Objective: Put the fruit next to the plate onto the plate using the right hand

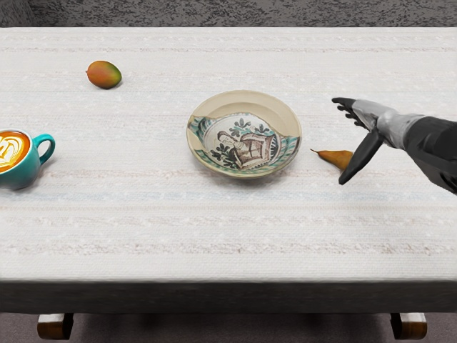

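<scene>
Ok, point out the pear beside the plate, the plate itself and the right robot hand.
pear (334,157): head view, on its orange body.
plate (243,98): head view, on the bare upper rim.
right robot hand (371,121): head view, on the silver palm.

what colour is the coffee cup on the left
Teal ceramic cup, clearest in the head view.

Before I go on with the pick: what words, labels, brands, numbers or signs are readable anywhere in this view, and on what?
None: no readable text anywhere in the head view.
Round cream ceramic plate with painted blue-green decoration: a painted picture and foliage, no letters.
Teal coffee cup: latte pattern only, no logo.
Brown pear-shaped fruit, red-green mango, grey-black right hand: no stickers or markings visible.
</scene>
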Controlling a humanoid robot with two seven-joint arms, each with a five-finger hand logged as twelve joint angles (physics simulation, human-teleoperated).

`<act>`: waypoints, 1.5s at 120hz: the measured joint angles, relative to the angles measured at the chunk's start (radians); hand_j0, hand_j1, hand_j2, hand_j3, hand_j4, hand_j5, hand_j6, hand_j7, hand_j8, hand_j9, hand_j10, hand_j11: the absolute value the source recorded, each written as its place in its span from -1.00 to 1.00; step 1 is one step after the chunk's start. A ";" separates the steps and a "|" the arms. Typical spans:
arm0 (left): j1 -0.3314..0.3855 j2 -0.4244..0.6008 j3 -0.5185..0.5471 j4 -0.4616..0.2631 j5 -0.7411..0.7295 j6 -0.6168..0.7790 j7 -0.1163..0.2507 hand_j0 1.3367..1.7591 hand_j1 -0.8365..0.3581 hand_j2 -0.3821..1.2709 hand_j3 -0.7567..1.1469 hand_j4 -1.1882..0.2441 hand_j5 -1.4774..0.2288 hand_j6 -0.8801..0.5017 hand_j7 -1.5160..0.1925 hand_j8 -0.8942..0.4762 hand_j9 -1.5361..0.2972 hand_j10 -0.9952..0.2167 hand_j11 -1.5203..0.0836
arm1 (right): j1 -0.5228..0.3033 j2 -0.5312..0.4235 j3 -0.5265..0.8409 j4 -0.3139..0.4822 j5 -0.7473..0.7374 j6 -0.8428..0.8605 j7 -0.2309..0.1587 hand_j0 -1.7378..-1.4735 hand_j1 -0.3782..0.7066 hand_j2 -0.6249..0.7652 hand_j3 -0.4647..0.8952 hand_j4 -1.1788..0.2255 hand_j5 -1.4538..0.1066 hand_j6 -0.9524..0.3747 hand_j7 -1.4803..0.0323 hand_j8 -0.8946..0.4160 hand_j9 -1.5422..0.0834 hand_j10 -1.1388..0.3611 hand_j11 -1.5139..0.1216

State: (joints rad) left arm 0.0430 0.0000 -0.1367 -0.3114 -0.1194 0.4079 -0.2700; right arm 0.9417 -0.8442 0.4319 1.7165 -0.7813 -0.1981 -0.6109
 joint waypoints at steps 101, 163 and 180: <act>0.000 0.000 0.000 0.000 0.000 0.000 0.000 0.52 0.98 -0.54 -0.21 0.66 0.73 0.27 0.77 0.30 0.68 0.64 0.90 | 0.223 0.118 -0.439 -0.147 -0.204 -0.210 0.000 -0.40 -0.95 -0.10 -0.32 0.67 0.86 0.43 0.96 0.36 0.90 0.51 0.85; 0.000 0.000 0.000 0.000 0.000 0.000 0.000 0.52 0.98 -0.54 -0.21 0.66 0.73 0.27 0.77 0.30 0.68 0.64 0.90 | 0.276 0.297 -0.538 -0.334 -0.221 -0.274 0.000 -0.40 -0.95 -0.10 -0.32 0.67 0.86 0.43 0.96 0.36 0.90 0.52 0.85; 0.000 0.000 0.000 0.000 0.000 0.000 0.000 0.52 0.98 -0.54 -0.21 0.66 0.73 0.27 0.77 0.30 0.68 0.64 0.90 | 0.267 0.306 -0.548 -0.361 -0.249 -0.331 0.000 -0.40 -0.95 -0.10 -0.32 0.68 0.86 0.43 0.96 0.36 0.90 0.52 0.85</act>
State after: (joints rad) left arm 0.0430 0.0000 -0.1366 -0.3114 -0.1195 0.4078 -0.2701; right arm 1.2085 -0.5385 -0.1165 1.3557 -1.0306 -0.5293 -0.6109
